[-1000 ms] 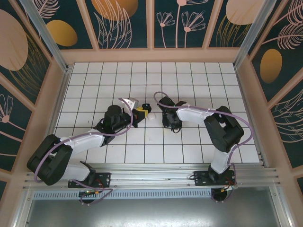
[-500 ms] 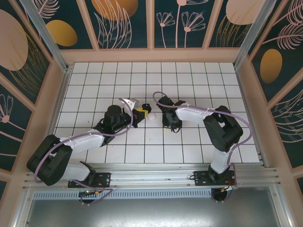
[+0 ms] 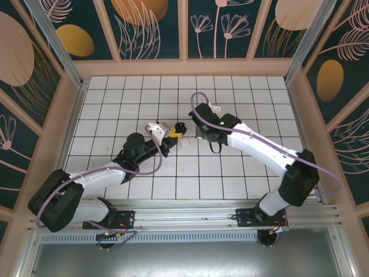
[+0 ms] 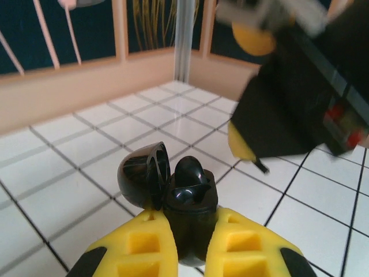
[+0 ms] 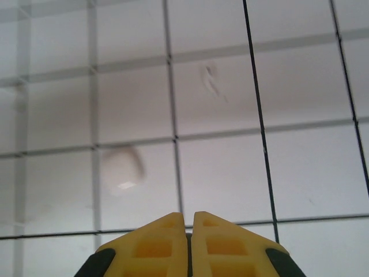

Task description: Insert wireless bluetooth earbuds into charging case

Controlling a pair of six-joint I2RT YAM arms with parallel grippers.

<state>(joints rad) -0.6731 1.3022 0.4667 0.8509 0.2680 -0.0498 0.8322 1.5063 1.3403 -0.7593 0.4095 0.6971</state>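
Note:
My left gripper (image 4: 190, 254) is shut on the black charging case (image 4: 190, 219) and holds it upright well above the tiles. The case's lid (image 4: 141, 176) is flipped open to the left. One black earbud (image 4: 190, 173) sits in a slot of the case. In the top view the case (image 3: 180, 127) is at mid-table, in the left gripper (image 3: 173, 134). My right gripper (image 3: 200, 136) hangs just right of the case, jaws closed. In the left wrist view a thin black stem (image 4: 262, 167) pokes from its yellow fingertip (image 4: 241, 145). A dark sliver shows between its fingers (image 5: 167, 242).
A small white oval object (image 3: 184, 143) lies on the tiles just in front of the case; it is a blur in the right wrist view (image 5: 121, 170). White tiled floor (image 3: 242, 92) stretches all round, bounded by wooden walls (image 3: 184, 68).
The right gripper has closed and its arm has lifted and stretched out, swinging above the tiles beside the case. The left gripper has shifted slightly with the case.

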